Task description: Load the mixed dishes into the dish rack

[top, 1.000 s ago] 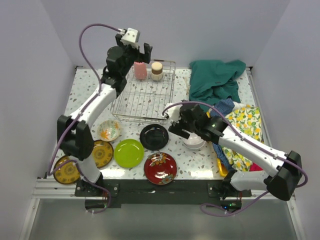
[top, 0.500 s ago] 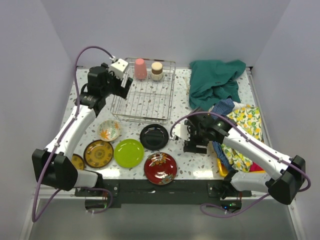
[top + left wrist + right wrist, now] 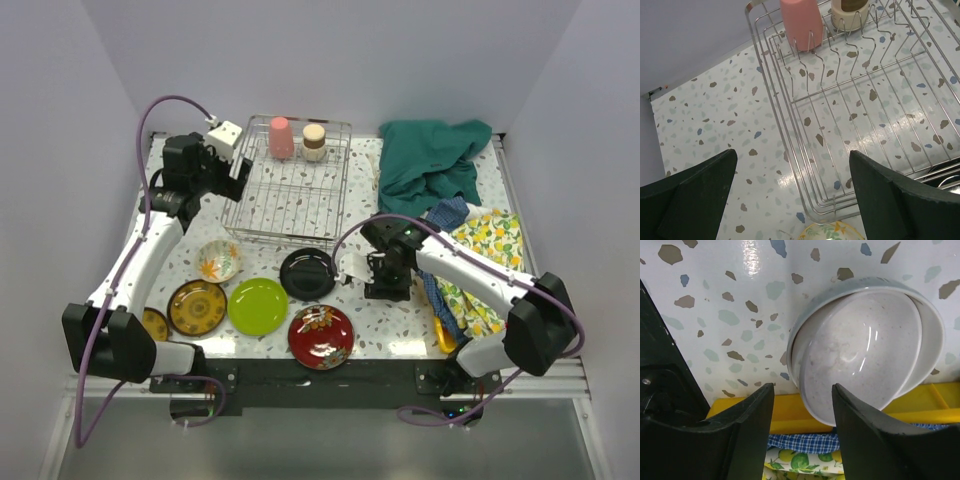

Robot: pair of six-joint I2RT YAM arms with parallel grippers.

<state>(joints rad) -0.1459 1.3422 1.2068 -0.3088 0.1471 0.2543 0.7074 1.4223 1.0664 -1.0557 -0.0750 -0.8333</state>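
Presently the right gripper (image 3: 802, 410) hangs with jaws open astride the rim of the nested white bowls (image 3: 865, 350) on the tabletop (image 3: 392, 330) off the dish rack's (image 3: 285, 205) near right corner, apparently for a rim pinch, while the left gripper (image 3: 792, 160) waits open-jawed and empty over the rack's left edge.

The desk (image 3: 390, 330) is white terrazzo, flecked brown, grey-green and blue. The dish rack (image 3: 290, 195) is bare silver wire; at its far end stand a salmon-pink cup (image 3: 281, 138) and a cream cup (image 3: 314, 142) with a tan top. Before the rack's near edge lie a glossy black plate (image 3: 308, 273), a lime-green plate (image 3: 258, 305), a red plate (image 3: 321, 336) with a gold-and-white flower motif, a brown-gold plate (image 3: 197, 306) and a floral bowl (image 3: 218, 260) – white, with orange and green. Right of the rack are a teal-green cloth (image 3: 430, 160), a blue-and-white checked cloth (image 3: 447, 213) and a lemon cloth (image 3: 492, 240), yellow fruit and green leaves on white. The white bowl (image 3: 865, 350) is plain off-white, beside a yellow tray (image 3: 790, 412)
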